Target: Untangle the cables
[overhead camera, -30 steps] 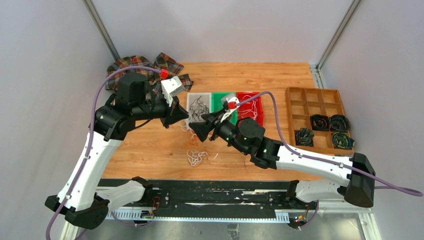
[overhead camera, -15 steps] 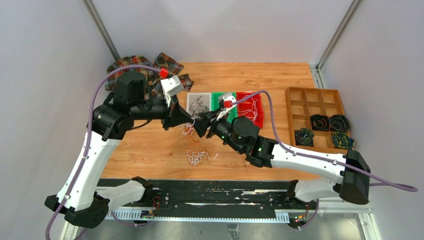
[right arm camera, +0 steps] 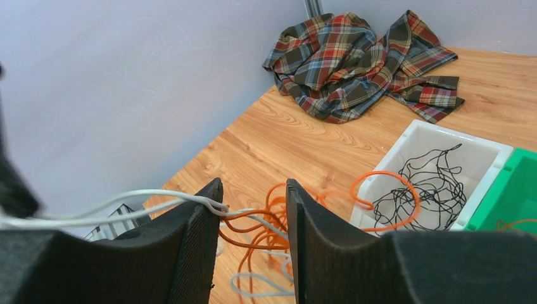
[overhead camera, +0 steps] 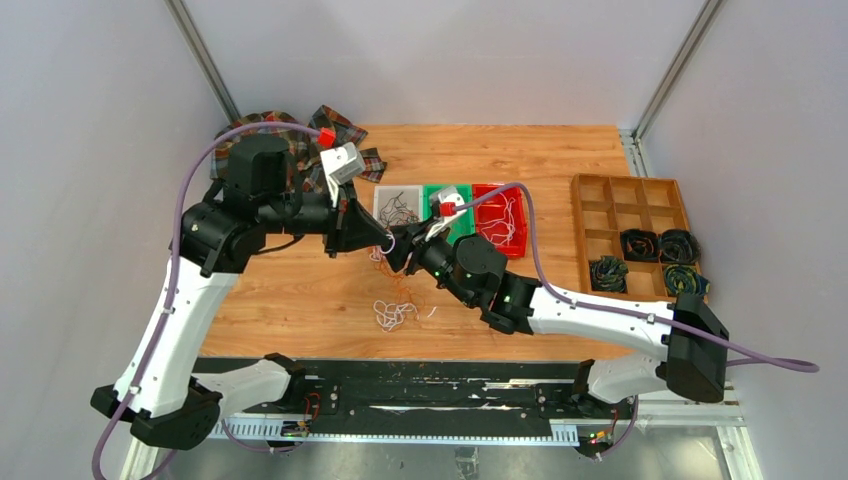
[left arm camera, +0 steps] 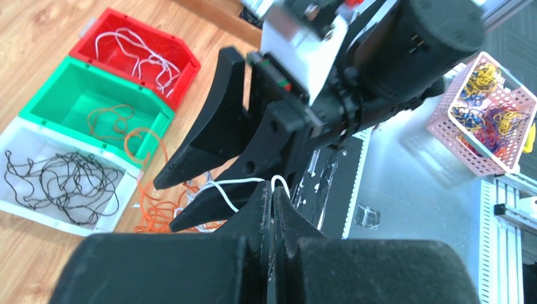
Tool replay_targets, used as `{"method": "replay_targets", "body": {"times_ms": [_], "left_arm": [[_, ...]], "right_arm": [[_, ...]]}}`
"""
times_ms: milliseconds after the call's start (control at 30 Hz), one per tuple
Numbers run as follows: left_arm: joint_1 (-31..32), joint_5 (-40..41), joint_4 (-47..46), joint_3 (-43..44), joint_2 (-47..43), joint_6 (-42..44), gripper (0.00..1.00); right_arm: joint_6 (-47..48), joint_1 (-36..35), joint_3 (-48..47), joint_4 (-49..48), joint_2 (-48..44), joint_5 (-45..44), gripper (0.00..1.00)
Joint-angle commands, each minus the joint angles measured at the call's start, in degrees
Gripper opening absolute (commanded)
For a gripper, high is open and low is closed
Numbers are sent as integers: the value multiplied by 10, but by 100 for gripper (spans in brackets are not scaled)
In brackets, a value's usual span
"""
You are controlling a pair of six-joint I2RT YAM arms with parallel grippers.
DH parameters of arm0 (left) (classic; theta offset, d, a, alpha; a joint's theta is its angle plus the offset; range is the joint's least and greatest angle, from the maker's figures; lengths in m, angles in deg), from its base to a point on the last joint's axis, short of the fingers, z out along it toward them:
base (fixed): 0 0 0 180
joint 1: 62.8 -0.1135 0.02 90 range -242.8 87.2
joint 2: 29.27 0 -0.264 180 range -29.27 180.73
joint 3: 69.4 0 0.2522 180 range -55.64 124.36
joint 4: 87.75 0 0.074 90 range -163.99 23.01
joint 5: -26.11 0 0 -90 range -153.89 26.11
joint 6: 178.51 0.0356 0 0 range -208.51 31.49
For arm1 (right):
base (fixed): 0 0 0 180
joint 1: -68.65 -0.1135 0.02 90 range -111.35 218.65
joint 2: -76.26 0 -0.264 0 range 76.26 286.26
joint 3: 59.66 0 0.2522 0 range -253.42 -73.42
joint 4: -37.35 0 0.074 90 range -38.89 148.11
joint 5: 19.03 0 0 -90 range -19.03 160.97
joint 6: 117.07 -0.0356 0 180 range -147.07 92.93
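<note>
Presently the white wire (left arm camera: pixel 240 182) is pinched partway along by the left gripper (left arm camera: pixel 272 193), its fingers pressed together on it. From there it runs across to the right gripper (right arm camera: pixel 251 190), whose fingers stand spread, the wire draped over one fingertip and into the gap. Orange wires (right arm camera: pixel 253 235) lie tangled just beyond and below that gap. The right fingers should probably close on the white strand alone, then both draw apart slowly. If an orange loop lifts too, ease off.
</note>
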State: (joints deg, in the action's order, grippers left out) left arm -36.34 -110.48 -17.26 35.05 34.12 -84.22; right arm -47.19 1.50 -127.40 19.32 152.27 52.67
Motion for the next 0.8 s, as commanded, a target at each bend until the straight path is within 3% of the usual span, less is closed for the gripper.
{"method": "replay_targets", "body": {"times_ms": [0,433,767], "left_arm": [[5,-48,1,55,2,-37,1],[5,-25,9,207,21,-53,1],[5,41,13,344,47,-27,1]], "right_arm": [[-12,-5,16,-25,15,-30,41],[-55,-3,107,-27,22,-60,39],[-109,-4,203,-7,8,-68,29]]}}
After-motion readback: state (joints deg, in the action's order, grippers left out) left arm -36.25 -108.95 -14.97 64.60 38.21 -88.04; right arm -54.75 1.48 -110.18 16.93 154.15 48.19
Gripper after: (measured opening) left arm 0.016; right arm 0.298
